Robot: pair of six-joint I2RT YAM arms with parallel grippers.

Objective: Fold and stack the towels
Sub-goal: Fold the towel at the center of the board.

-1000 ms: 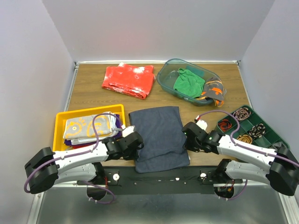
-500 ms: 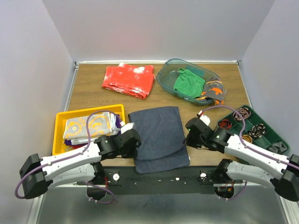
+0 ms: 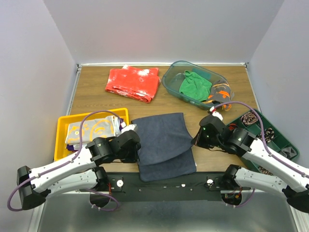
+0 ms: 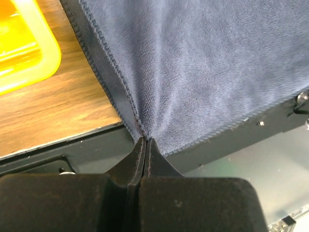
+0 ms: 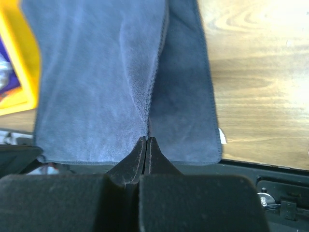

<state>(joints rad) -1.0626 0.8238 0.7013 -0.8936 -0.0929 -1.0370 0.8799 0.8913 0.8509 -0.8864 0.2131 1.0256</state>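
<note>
A dark navy towel [image 3: 164,145] lies folded near the table's front edge, between the two arms. My left gripper [image 3: 136,145] is shut on its left hem, which puckers into the jaws [image 4: 146,139]. On the right side, my right gripper [image 3: 195,140] is shut on the edge of the upper layer [image 5: 147,138], which is raised off the lower layer [image 5: 188,96]. A grey-and-yellow towel [image 3: 91,130] lies in the yellow tray [image 3: 62,126]. A bright green towel [image 3: 194,84] and a dark grey one with orange marks [image 3: 219,92] sit in the teal bin [image 3: 169,84].
A red speckled cloth [image 3: 133,83] lies at the back left. A green compartment tray [image 3: 263,133] holding small items stands at the right, close to the right arm. The black mounting rail [image 3: 164,183] runs along the table's front edge.
Both grippers have shut on the navy towel's side edges. Both wrists have risen, and the upper layer now bunches up off the lower one.
</note>
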